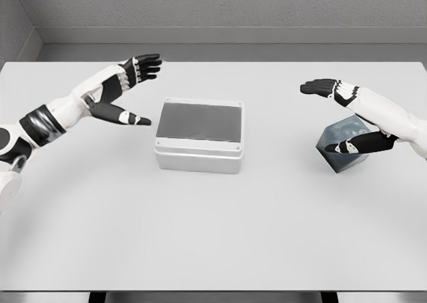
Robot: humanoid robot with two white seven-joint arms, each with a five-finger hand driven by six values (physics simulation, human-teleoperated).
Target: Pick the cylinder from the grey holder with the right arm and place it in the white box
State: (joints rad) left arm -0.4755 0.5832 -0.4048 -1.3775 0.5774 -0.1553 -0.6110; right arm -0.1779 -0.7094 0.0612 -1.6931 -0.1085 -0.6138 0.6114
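Note:
The white box (199,137) sits at the table's middle, its top dark grey inside a white rim. The grey holder (343,143) stands tilted at the right, partly covered by my right hand (331,117). That hand is open, fingers stretched over the holder's far side and the thumb in front of it. I cannot make out the cylinder inside the holder. My left hand (142,91) hovers open to the left of the box, holding nothing.
The white table (213,236) spreads wide in front of the box. Its far edge stands a little short of a grey wall. Dark table legs show at the bottom edge.

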